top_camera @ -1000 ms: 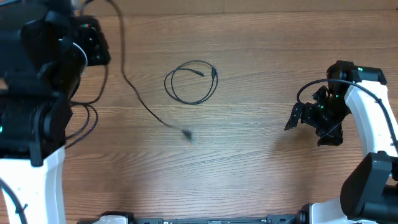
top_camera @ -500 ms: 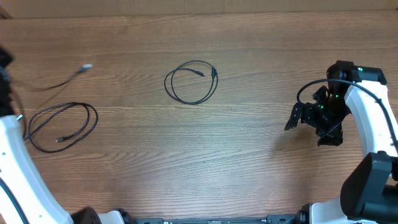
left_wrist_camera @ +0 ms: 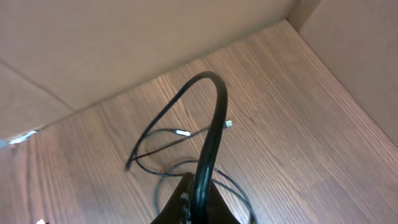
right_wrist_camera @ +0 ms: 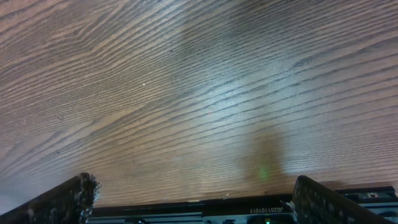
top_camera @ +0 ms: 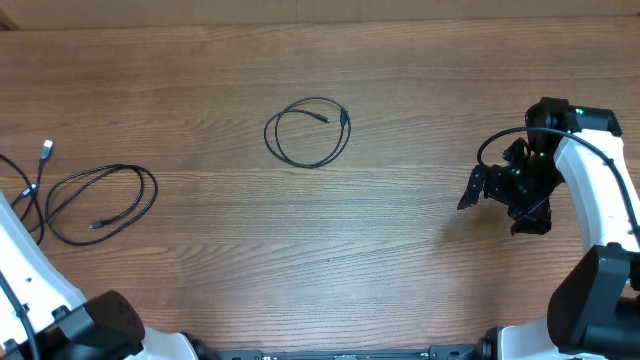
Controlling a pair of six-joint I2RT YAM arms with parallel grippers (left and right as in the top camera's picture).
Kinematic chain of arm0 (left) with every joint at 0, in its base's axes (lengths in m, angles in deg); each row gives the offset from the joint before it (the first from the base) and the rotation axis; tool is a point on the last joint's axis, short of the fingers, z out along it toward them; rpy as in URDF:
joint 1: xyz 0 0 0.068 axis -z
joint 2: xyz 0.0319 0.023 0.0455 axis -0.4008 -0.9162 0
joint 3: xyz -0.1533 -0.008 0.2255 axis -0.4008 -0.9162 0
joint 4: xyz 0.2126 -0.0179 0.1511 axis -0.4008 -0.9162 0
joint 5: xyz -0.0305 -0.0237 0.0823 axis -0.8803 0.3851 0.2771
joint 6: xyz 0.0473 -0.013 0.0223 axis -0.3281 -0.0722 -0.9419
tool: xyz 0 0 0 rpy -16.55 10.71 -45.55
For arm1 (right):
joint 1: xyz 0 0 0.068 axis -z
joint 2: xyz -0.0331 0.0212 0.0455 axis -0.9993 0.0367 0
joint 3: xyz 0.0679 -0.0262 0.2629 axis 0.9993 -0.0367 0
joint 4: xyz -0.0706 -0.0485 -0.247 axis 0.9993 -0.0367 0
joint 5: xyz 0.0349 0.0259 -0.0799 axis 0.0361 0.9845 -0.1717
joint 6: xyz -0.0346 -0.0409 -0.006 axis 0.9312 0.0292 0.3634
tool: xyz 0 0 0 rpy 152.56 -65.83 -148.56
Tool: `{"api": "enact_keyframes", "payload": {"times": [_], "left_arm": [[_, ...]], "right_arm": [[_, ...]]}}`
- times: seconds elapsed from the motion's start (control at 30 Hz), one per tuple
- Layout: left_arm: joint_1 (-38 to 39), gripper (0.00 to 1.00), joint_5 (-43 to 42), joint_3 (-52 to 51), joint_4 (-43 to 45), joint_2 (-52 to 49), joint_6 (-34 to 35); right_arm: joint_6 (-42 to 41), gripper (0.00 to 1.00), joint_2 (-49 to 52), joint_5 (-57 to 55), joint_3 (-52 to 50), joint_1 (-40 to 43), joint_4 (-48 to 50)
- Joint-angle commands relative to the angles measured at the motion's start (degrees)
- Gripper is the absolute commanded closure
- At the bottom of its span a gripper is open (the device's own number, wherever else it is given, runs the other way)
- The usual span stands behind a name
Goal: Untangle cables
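One thin black cable (top_camera: 308, 132) lies coiled in a small ring at the table's middle. A second cable (top_camera: 100, 203) lies in a loose loop at the left. A third cable (top_camera: 40, 165) with a silver plug runs off the left edge. In the left wrist view my left gripper (left_wrist_camera: 198, 190) is shut on a black cable (left_wrist_camera: 211, 118) that arches up from its jaws, above thin silver-tipped cords (left_wrist_camera: 180, 132) on the wood. My right gripper (top_camera: 497, 200) is open and empty over bare wood at the right, its fingers (right_wrist_camera: 199, 199) wide apart.
The left arm's white link (top_camera: 30, 270) crosses the lower left corner. The right arm (top_camera: 590, 190) stands along the right edge. Cardboard walls (left_wrist_camera: 93, 43) rise behind the table in the left wrist view.
My left arm has swung left, its gripper now out of the overhead view, carrying one cable from the table's middle to the far left edge. The right arm and the coiled cable have not moved.
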Motion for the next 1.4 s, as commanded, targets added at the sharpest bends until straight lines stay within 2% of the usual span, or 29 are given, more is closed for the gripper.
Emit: {"api": "enact_keyframes", "payload": {"times": [0.0, 0.07, 0.1, 0.2, 0.27, 0.53, 0.73, 0.83, 0.97, 1.03, 1.2, 1.37], "left_arm": [[0.02, 0.92, -1.75, 0.39, 2.19, -2.23, 0.79], [0.02, 0.82, -1.75, 0.39, 3.06, -3.50, 0.74], [0.02, 0.71, -1.77, 0.39, 3.19, -4.15, 0.76], [0.04, 0.25, -2.97, 0.39, 2.25, -5.84, 0.72], [0.02, 0.14, -5.03, 0.39, 1.27, -6.49, 0.70], [0.39, 0.11, -12.24, 0.39, -0.72, -6.56, 0.28], [4.55, 0.10, -23.71, 0.39, -0.74, -6.56, -2.67], [8.28, 0.09, -29.22, 0.39, -0.02, -6.56, -5.55], [15.39, 0.09, -37.13, 0.39, 0.96, -6.56, -13.20], [19.30, 0.02, -39.67, 0.39, 0.52, -6.58, -16.24], [30.08, 0.00, -39.21, 0.39, -2.12, -6.58, -21.29], [39.17, 0.00, -36.57, 0.39, -7.06, -6.58, -21.03]], "right_arm": [[0.22, 0.01, -0.81, 0.50, 0.85, 0.20, -0.07], [0.22, 0.01, -0.81, 0.50, 0.85, 0.20, -0.15], [0.22, 0.01, -0.81, 0.50, 0.85, 0.20, -0.20], [0.22, 0.01, -0.81, 0.50, 0.85, 0.20, -0.22], [0.22, 0.01, -0.81, 0.50, 0.85, 0.20, -0.17], [0.22, 0.01, -0.81, 0.50, 0.85, 0.20, -0.17], [0.22, 0.01, -0.81, 0.50, 0.85, 0.20, -0.17], [0.20, 0.01, -0.81, 0.50, 0.85, 0.20, -0.15], [0.22, 0.00, -0.81, 0.50, 0.85, 0.20, -0.15], [0.20, 0.00, -0.81, 0.50, 0.85, 0.20, -0.17], [0.20, 0.00, -0.81, 0.50, 0.85, 0.20, -0.17], [0.20, 0.00, -0.81, 1.38, 0.85, 0.20, -0.17]]}}
